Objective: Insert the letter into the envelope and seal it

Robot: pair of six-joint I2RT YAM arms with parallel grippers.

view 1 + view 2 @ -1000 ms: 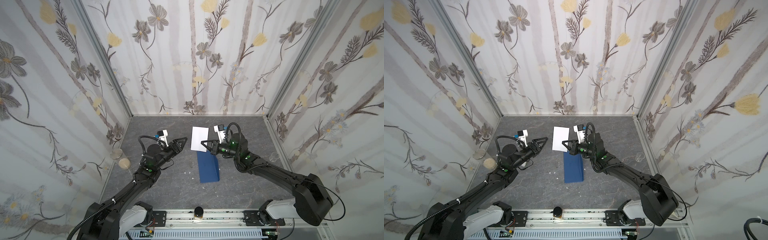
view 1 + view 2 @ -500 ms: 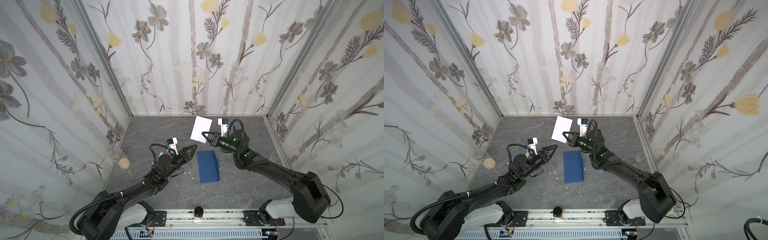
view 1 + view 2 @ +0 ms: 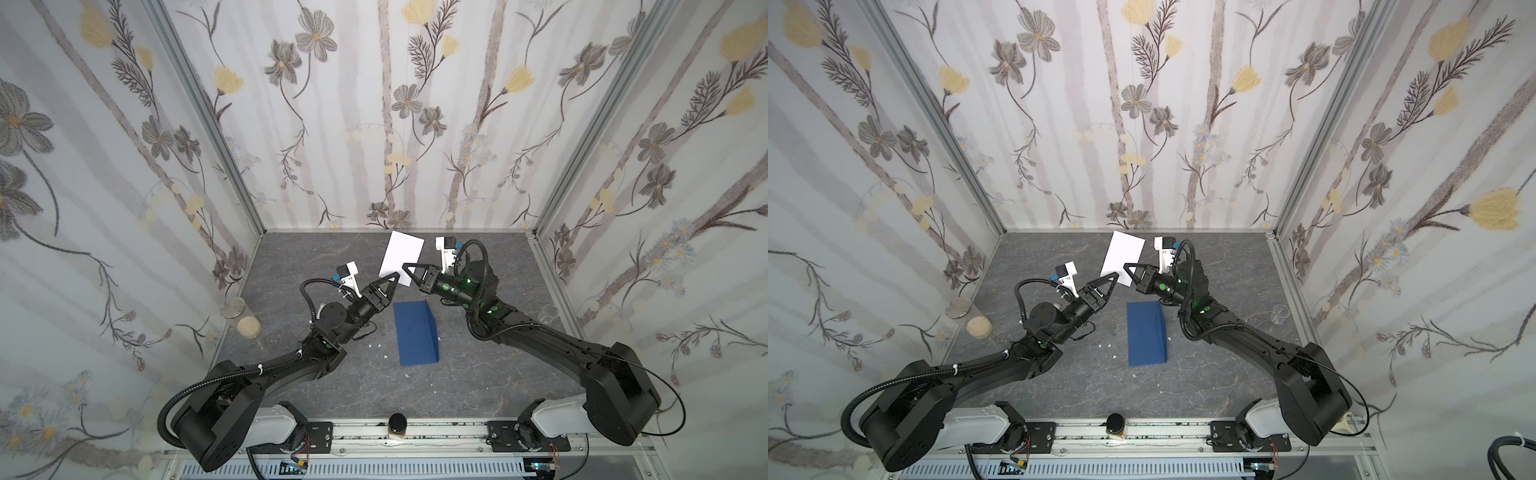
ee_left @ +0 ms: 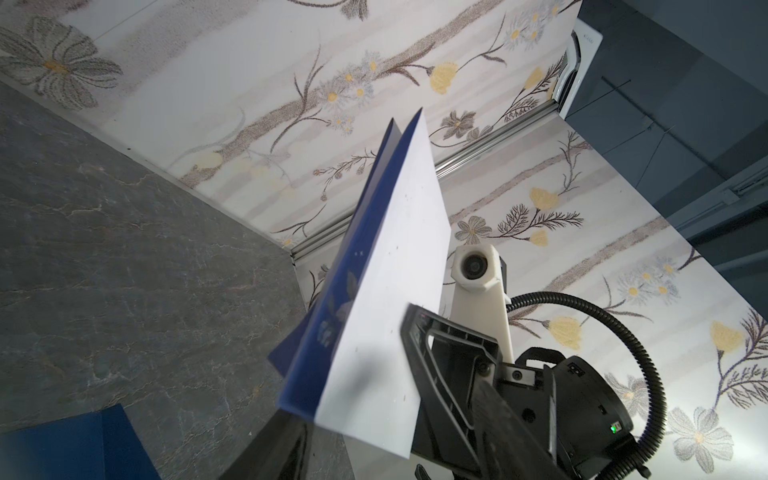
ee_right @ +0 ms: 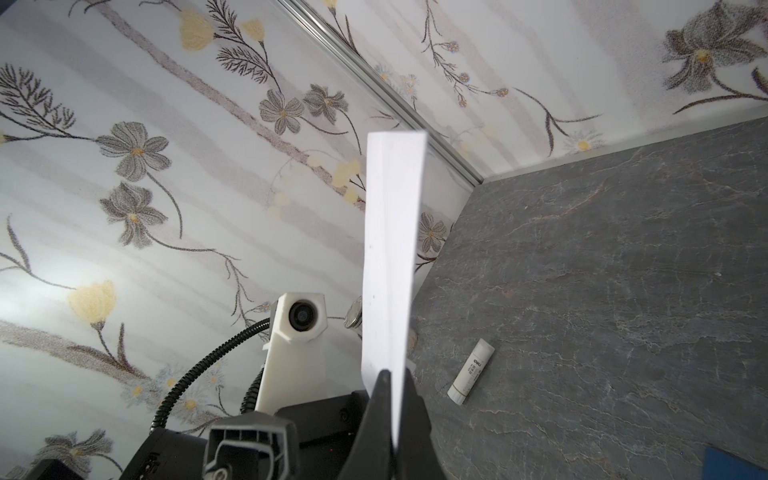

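White letter [image 3: 402, 255]: folded, raised off tabletop [image 3: 307, 257] near back wall, blue print on inner face.
Right gripper [image 3: 407, 268]: jaws clamped on letter's lower edge.
Left gripper [image 3: 392, 280]: jaws apart, tips at letter's lower corner, contact unclear.
Envelope [image 3: 415, 332]: dark blue, flat on tabletop centre, apart from letter.
Glue stick [image 5: 471, 372]: white, lying on tabletop.
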